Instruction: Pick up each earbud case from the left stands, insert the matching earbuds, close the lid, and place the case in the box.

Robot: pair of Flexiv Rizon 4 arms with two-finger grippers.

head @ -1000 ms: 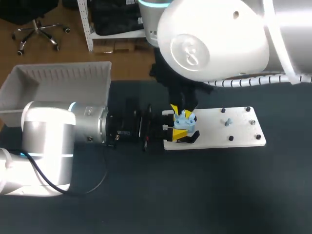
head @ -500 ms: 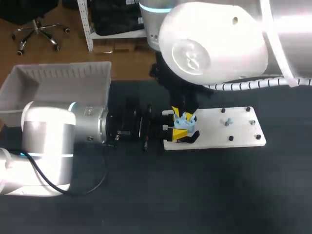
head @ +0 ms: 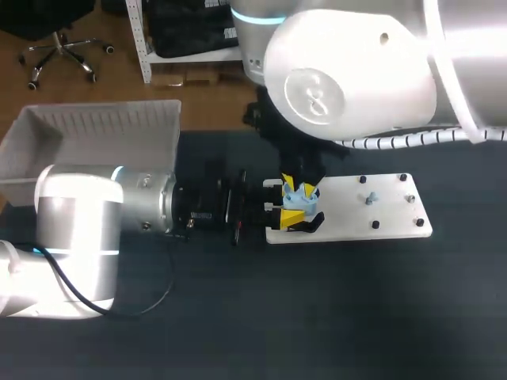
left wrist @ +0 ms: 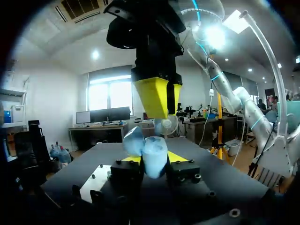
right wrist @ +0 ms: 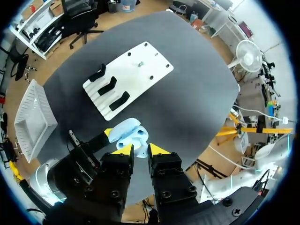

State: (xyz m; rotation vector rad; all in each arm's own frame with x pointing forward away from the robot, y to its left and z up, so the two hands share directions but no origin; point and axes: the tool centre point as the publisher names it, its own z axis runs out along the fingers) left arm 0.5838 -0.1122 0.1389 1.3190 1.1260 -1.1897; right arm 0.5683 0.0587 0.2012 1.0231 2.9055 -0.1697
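Note:
My left gripper point(head: 290, 206) comes in level from the left and is shut on an open light blue earbud case point(head: 304, 203), held over the left end of the white stand plate point(head: 380, 212). In the left wrist view the case point(left wrist: 153, 154) sits between the yellow tips with its lid up. My right gripper point(head: 295, 184) hangs straight above it, fingers pointing down. In the right wrist view a small light blue earbud point(right wrist: 139, 151) is pinched between the right gripper's point(right wrist: 141, 149) tips, just over the case point(right wrist: 126, 131).
Three empty black stands point(right wrist: 108, 86) line the plate's point(right wrist: 140, 75) left end. Another small blue earbud point(head: 370, 198) sits among black pegs on the plate's right part. The grey box point(head: 95, 138) stands at the table's back left.
The right arm has shifted slightly; both grips and the case have stayed as they were.

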